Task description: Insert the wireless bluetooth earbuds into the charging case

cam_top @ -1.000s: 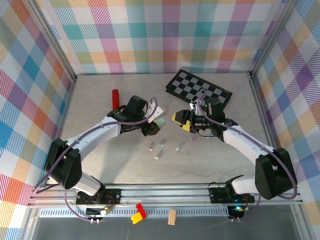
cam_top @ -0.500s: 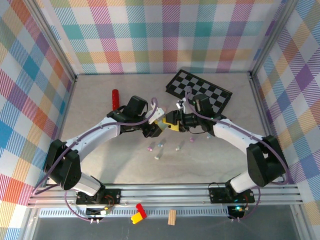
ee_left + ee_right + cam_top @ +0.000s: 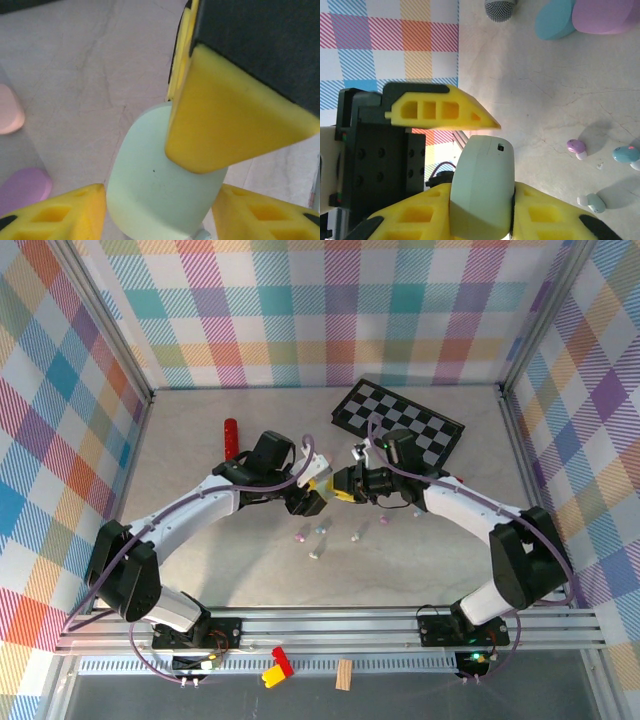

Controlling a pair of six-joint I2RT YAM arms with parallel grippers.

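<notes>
The charging case (image 3: pixel 150 195) is a mint pebble held above the table between both grippers, where the two arms meet. My right gripper (image 3: pixel 482 200) is shut on the case (image 3: pixel 482 185), both yellow pads pressed against its sides. My left gripper (image 3: pixel 157 205) is open, its fingers standing loosely on either side of the case. In the top view the left gripper (image 3: pixel 312 496) and right gripper (image 3: pixel 338 486) are tip to tip. Several earbuds lie on the table below: a purple one (image 3: pixel 300 536), a blue one (image 3: pixel 322 529) and a mint one (image 3: pixel 357 535).
A black-and-white checkerboard (image 3: pixel 400 420) lies at the back right and a red cylinder (image 3: pixel 230 435) at the back left. A teal case (image 3: pixel 555 20) and a purple case (image 3: pixel 605 15) sit on the table. Plaid walls enclose three sides.
My right gripper moved left to the mint case and shut on it. My left gripper, which was shut on the case, has opened.
</notes>
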